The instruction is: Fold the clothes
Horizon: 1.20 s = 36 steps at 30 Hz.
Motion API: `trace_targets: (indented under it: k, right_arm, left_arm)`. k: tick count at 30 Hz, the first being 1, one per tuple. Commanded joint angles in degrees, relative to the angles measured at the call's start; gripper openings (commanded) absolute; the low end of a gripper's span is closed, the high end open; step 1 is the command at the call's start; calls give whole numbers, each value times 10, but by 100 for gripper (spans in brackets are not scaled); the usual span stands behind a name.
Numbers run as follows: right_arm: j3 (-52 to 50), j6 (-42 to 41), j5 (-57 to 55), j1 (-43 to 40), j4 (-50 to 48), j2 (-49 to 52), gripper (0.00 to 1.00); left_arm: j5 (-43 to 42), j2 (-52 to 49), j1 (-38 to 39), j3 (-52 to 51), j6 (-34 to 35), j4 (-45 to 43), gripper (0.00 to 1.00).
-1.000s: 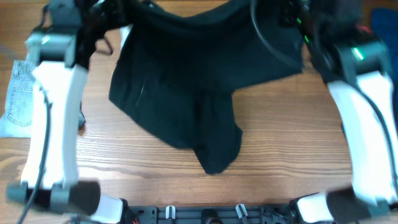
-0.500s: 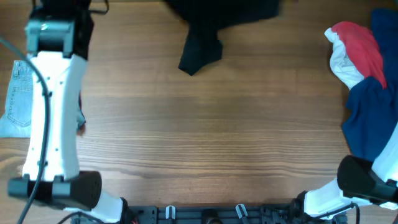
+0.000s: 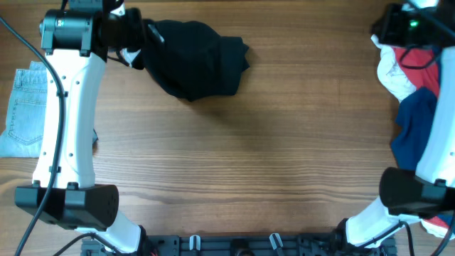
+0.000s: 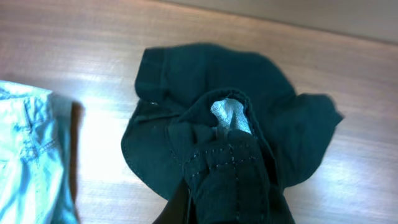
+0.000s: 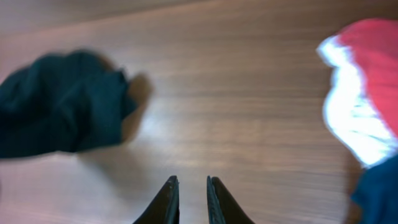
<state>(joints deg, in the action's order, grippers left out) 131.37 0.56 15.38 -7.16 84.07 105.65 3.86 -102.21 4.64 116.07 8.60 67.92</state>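
The black garment (image 3: pixel 195 60) lies in a crumpled heap on the table (image 3: pixel 270 156), at the far edge and left of centre. It is not spread out. No hem or sleeve can be picked out from overhead. In the left wrist view a pale inner label (image 4: pixel 229 116) shows in the folds.

The heap's long axis runs roughly left to right across the table. Its left end rises to the left gripper (image 3: pixel 136 41) and its bulk trails rightward toward the middle of the table.

Left gripper: the fingers are buried in cloth. The left wrist view shows fabric gathered and drawn up to them, which reads as a clamp on the garment's edge.

Right gripper (image 5: pixel 189 183): the fingers stand nearly together with only a narrow slit between them, and nothing is held. It hangs at the far right, above the pile of a red-and-white garment (image 3: pixel 405 64) and a blue garment (image 3: pixel 416 135). From there the black heap lies well apart, off to its left.

Folded light jeans (image 3: pixel 25 107) rest at the left edge, near the heap but not touching it.

Judgement: the fold has not begun, since the garment must first be laid flat. The left arm is the nearer one and has hold of one end. The free end points toward the right arm, which would have to cross about a quarter of the table to take it.
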Motion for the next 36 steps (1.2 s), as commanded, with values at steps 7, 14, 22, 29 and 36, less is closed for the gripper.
trace_targets:
  k: [7, 14, 22, 29, 36]
  right_arm:
    - [2, 34, 87, 165, 27, 188, 27]
    - [2, 70, 199, 232, 7, 337, 54]
    - [2, 18, 175, 257, -123, 392, 63]
    - [2, -8, 109, 270, -147, 419, 66]
    - [2, -5, 120, 291, -136, 434, 66]
  left_arm:
    - [22, -33, 0, 2, -5, 125, 4]
    - [23, -70, 0, 2, -5, 140, 4]
    - [40, -78, 0, 2, -5, 140, 4]
    - [40, -78, 0, 2, -5, 139, 4]
    - [40, -78, 0, 2, -5, 138, 4]
